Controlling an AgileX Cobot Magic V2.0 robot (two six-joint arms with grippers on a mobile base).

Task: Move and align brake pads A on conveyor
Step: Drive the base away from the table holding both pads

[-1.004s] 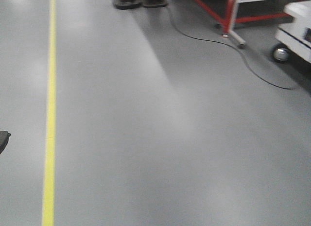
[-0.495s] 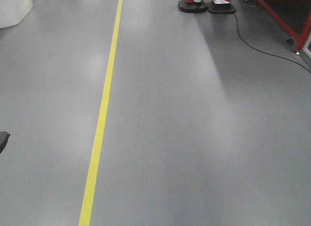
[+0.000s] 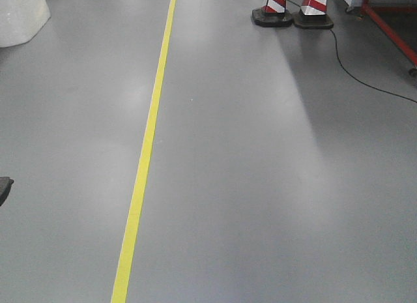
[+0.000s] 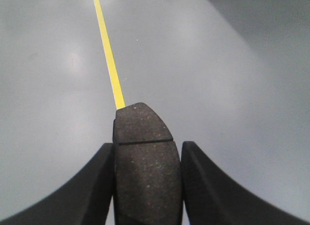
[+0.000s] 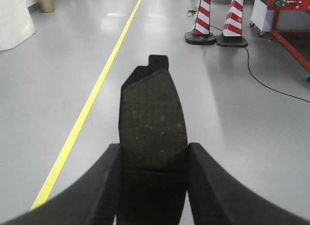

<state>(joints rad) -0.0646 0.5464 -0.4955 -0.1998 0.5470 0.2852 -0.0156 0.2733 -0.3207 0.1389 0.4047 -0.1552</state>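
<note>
Transport explains the hold, I think: the left gripper (image 4: pixel 147 147) is clamped on a brake pad (image 4: pixel 143 181), the right gripper (image 5: pixel 154 148) on a second pad (image 5: pixel 152 109), both bound for the conveyor, which no view shows. Floor (image 3: pixel 260 186) along the yellow line (image 3: pixel 146 153) is wide and free for driving; cones (image 3: pixel 275 6), cable (image 3: pixel 365 81) and red frame (image 3: pixel 389 33) edge the far right.

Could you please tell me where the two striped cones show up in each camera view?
Front: cones at the top edge, right of centre.
Left wrist: not in view.
Right wrist: cones at upper right, beyond the pad.
Shared landmark: the yellow line runs through all three views.
</note>
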